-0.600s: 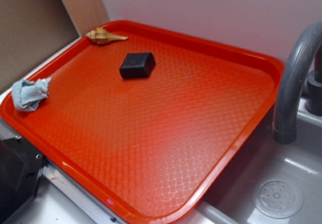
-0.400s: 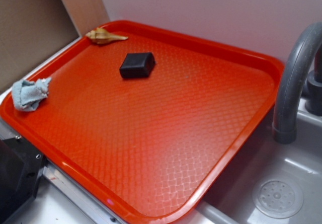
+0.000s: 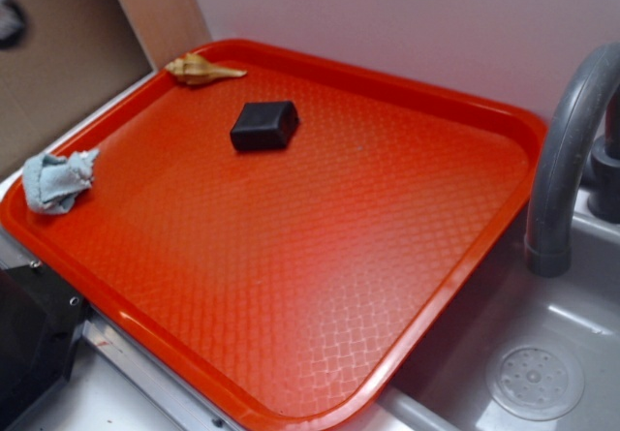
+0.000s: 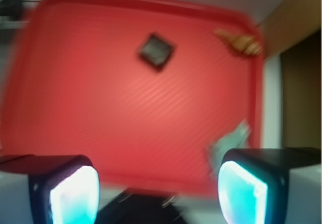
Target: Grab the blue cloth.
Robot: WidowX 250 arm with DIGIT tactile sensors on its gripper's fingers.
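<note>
Blue cloth (image 3: 58, 180) on red tray's (image 3: 465, 92) edge; pincer (image 4: 158, 189) spread above.

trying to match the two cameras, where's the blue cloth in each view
Exterior: the blue cloth lies on the left rim of the red tray.
Wrist: blurred, the blue cloth sits low right, partly behind the right fingertip of the gripper.
Shared landmark: the black block.
</note>
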